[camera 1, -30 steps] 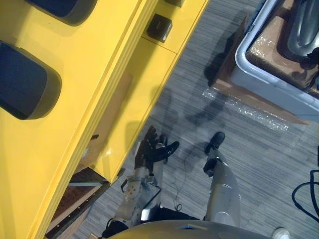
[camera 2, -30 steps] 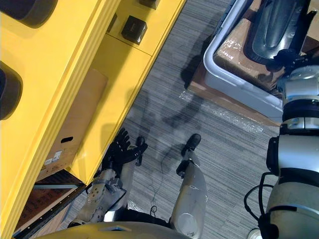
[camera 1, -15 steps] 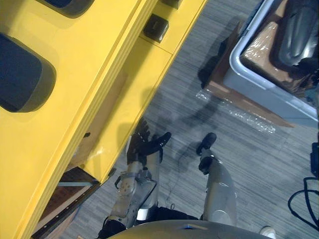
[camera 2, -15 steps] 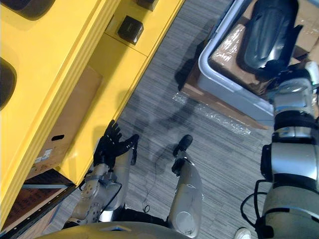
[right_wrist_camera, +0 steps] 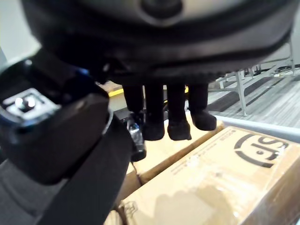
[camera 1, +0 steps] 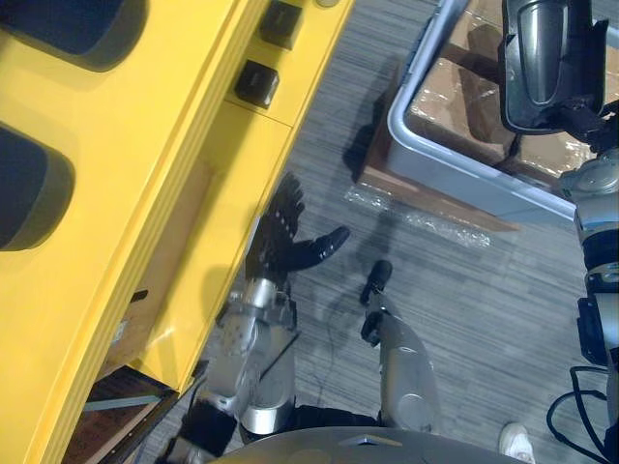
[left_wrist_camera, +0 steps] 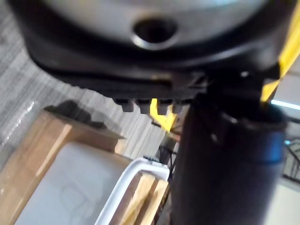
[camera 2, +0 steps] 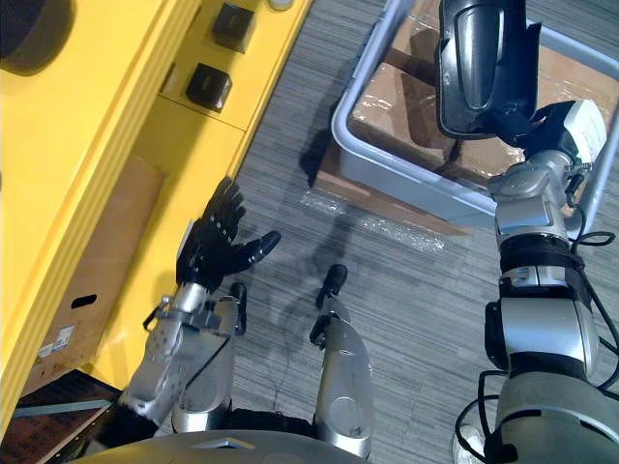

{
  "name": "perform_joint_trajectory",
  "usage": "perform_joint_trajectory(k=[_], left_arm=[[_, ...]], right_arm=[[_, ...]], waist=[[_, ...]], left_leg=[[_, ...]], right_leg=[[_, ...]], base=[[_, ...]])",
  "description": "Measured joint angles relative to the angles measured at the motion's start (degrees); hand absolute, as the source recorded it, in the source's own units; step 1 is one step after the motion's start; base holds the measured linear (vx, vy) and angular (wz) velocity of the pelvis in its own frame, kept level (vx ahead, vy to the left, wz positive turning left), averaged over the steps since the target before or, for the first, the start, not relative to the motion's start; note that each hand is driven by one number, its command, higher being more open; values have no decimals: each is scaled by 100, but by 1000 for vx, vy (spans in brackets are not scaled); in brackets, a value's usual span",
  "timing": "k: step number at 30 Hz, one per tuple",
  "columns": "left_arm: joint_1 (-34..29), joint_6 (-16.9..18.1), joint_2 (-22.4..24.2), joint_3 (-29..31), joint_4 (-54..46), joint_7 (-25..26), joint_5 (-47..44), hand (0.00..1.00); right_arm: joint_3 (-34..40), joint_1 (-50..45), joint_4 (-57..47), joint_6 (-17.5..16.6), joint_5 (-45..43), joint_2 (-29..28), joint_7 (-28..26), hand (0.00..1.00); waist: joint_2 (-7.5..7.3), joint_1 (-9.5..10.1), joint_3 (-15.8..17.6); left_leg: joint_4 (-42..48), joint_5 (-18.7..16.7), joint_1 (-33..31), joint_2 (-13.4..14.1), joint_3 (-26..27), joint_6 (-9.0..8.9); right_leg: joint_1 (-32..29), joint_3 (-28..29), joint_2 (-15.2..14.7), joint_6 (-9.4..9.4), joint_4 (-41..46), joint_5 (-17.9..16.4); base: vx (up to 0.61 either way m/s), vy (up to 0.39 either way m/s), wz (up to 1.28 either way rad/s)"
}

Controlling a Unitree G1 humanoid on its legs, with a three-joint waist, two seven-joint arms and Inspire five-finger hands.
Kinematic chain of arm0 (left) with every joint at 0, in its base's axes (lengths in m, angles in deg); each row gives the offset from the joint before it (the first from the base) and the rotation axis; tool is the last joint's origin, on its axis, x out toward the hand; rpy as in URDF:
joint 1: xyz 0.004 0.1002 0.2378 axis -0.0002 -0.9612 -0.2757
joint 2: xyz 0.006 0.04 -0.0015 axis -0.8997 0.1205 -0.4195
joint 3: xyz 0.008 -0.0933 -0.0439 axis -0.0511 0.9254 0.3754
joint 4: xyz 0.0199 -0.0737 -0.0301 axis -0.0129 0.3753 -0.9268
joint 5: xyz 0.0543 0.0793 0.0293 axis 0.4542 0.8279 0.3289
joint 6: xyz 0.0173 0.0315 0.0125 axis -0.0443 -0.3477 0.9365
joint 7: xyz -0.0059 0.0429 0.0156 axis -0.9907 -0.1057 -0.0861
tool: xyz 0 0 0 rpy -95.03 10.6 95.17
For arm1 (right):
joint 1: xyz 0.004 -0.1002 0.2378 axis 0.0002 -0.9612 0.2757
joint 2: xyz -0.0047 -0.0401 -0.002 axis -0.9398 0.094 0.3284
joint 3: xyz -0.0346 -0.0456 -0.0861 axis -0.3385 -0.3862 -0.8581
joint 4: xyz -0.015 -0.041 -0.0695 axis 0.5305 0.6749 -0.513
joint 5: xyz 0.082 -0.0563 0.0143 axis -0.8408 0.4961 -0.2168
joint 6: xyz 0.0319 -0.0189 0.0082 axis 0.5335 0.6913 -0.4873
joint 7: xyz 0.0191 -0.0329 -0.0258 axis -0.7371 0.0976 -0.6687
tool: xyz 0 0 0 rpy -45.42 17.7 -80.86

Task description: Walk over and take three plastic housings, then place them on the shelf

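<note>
One housing (camera 2: 479, 68), a long dark glossy shell, was over the grey bin (camera 2: 406, 184), above the cardboard boxes (camera 2: 397, 97) packed in it, w/ its near end at the right hand (camera 2: 551, 121). That hand had it clamped. Two dark rounded pieces (camera 1: 24, 198), prob. more housings, lay on the top level of the yellow shelf (camera 1: 155, 145), back from its front edge. Small black boxes (camera 1: 256, 82) sat on a lower level near that edge. The left hand (camera 1: 280, 232) was released, fingers spread, holding nothing, over the floor (camera 1: 464, 290) just beside the shelf's front edge. The housing looked like stiff moulded plastic, likely light for its bulk, w/ a slick curved skin, so a fingertip pinch could slide. Best hold was prob. approx. mid-length, across the narrow width, thumb hooked under the rim. Held by one end it would tend to swing. It was prob. not fragile, but a drop could scuff or crack it.
</note>
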Motion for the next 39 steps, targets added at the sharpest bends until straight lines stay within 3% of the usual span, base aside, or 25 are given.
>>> perform_joint_trajectory(k=[6,10,13,20,23,30,39], left_arm=[[1513,-1299,-177,88,434,-464,-1684,100],[2271,-1663,-159,109,860,-603,-2424,100],[2751,-1902,-157,161,1086,-687,-3133,100],[3343,-2031,-143,482,1420,-945,-4996,100],[3365,-1992,-149,562,1427,-1069,-5325,100],[3362,-1980,-195,539,1647,-1067,-5531,100],[3244,-1899,-486,423,1573,-863,-5227,100]], right_arm=[[-248,238,-428,19,292,-207,-42,0],[-451,550,-875,4,310,-447,-41,0],[-630,722,-1356,-193,562,-546,-16,0],[-1117,823,-1978,-1195,991,-713,283,0],[-1244,762,-1977,-1457,993,-848,356,0],[-1467,-80,-1975,-1963,1200,-1116,355,0],[-1200,-1250,-2017,-2201,1199,-1730,349,0]], waist=[[-40,-182,-7],[-54,-310,-7],[-60,-393,-5],[-87,-619,-7],[-154,-655,-14],[-267,-750,-28],[-265,-776,-32]], left_leg=[[-16,0,40,51,329,4],[-101,9,70,102,470,-12],[-187,5,150,168,630,-26],[-565,1,767,169,969,-34],[-711,17,1024,88,1036,-41],[-988,120,1473,-17,989,-41],[-1242,154,1891,-71,961,-29]], right_leg=[[-14,278,82,33,-361,201],[-75,378,132,46,-438,214],[-153,477,185,-12,-398,258],[-160,687,176,-132,120,144],[-39,749,108,-96,244,-41],[444,721,67,-68,23,-100],[904,637,70,-8,-256,-36]], base=[[-80,39,-25],[-60,13,-19],[-12,5,-22],[34,26,-20],[-2,15,-8],[-31,-13,6],[1,23,3]])
